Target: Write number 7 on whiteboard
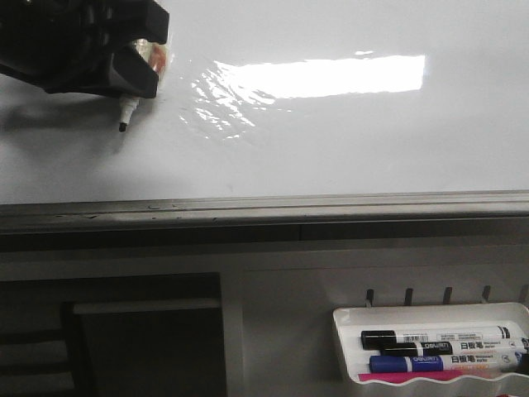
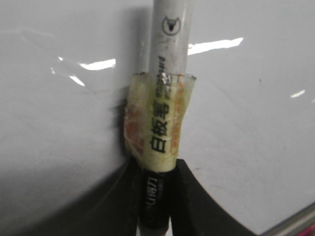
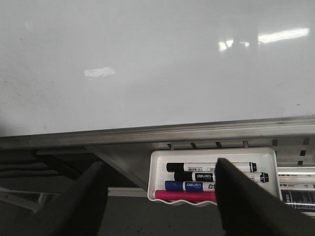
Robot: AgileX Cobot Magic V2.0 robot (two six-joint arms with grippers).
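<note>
The whiteboard [image 1: 331,141] is a big glossy white panel, glare streaks all over, with a grey metal strip along its lower edge. No 7 drawn on it anywhere I can see. Left tool [image 1: 132,70] is clamped on a white marker [image 2: 165,98] wrapped in yellowish tape; only the front view shows its dark tip right at the board, upper left. Right tool [image 3: 160,196] is spread wide, holding nothing, its view showing a white plastic tray [image 3: 160,160] of markers below the board.
</note>
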